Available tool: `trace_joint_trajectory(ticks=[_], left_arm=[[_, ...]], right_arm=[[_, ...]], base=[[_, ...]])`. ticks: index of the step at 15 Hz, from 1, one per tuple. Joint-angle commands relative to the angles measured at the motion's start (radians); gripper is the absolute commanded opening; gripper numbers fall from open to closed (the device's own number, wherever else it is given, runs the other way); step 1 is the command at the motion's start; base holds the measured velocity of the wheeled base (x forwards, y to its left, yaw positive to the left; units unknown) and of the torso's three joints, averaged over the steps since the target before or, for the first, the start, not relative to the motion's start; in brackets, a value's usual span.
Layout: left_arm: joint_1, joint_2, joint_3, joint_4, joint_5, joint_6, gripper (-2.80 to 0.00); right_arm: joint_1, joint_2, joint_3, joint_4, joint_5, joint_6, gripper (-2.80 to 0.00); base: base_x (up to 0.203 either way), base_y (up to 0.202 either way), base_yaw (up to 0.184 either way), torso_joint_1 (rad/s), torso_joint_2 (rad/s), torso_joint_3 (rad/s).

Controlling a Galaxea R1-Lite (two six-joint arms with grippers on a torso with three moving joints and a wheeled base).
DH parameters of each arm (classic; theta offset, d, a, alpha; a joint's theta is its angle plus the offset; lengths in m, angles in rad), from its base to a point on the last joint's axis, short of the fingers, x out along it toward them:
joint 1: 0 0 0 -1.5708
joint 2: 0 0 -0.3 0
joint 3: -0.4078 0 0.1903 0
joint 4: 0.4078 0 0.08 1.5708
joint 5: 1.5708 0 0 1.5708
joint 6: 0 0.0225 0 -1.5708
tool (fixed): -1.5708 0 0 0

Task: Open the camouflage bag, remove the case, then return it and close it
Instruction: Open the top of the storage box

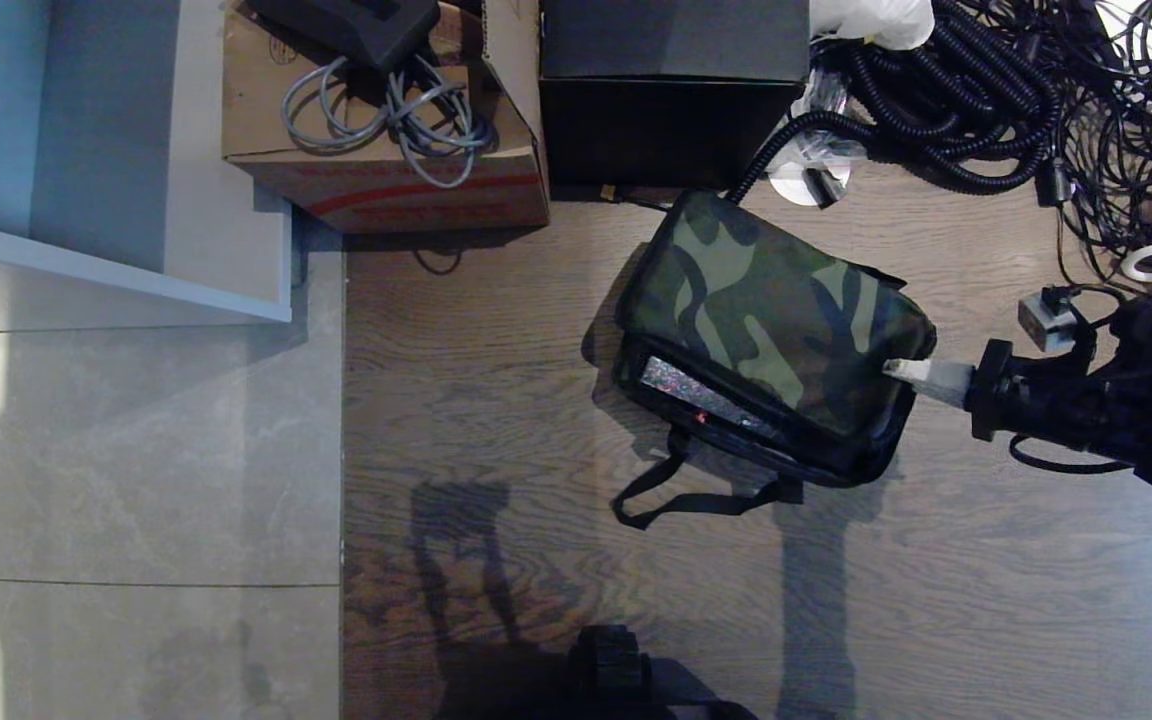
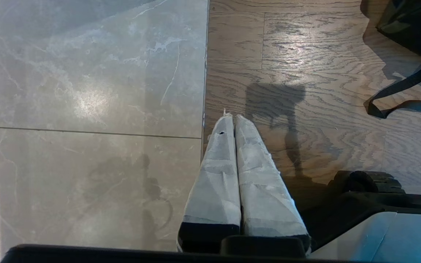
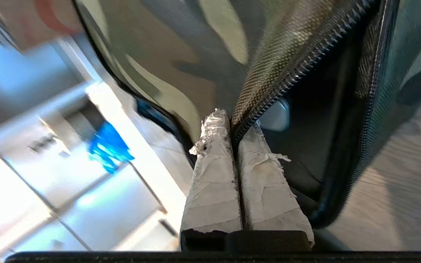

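wood floor (image 1: 536,400), unzipped camouflage bag (image 1: 766,310)

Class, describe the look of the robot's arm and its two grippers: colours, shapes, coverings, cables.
The right arm is glossy black, with a black cable looping beneath it. The right gripper and left gripper each have two tapered fingers wrapped in frayed whitish tape, set in black bases.

case (image 1: 696,395) mostly hidden inside camouflage bag (image 1: 771,330), perhaps its handle too
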Motion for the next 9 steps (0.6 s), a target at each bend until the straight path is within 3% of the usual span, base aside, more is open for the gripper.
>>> trace_joint_trajectory(ticks=[1, 4, 8, 9], left_arm=[[0.000, 0.000, 0.000, 0.000, 0.000, 0.000, -2.80], [0.000, 0.000, 0.000, 0.000, 0.000, 0.000, -2.80], [0.000, 0.000, 0.000, 0.000, 0.000, 0.000, -2.80], [0.000, 0.000, 0.000, 0.000, 0.000, 0.000, -2.80]], right_arm=[[-0.011, -0.029, -0.069, -0.008, 0.005, 0.115, -2.80], [-0.066, -0.048, -0.199, -0.015, 0.003, 0.282, -2.80], [-0.102, -0.032, -0.320, -0.017, -0.058, 0.382, -2.80], [-0.103, -0.027, -0.333, -0.018, -0.072, 0.385, 0.00]], base=[[0.000, 0.000, 0.000, 0.000, 0.00, 0.000], [0.000, 0.000, 0.000, 0.000, 0.00, 0.000], [0.000, 0.000, 0.000, 0.000, 0.00, 0.000], [0.000, 0.000, 0.000, 0.000, 0.00, 0.000]])
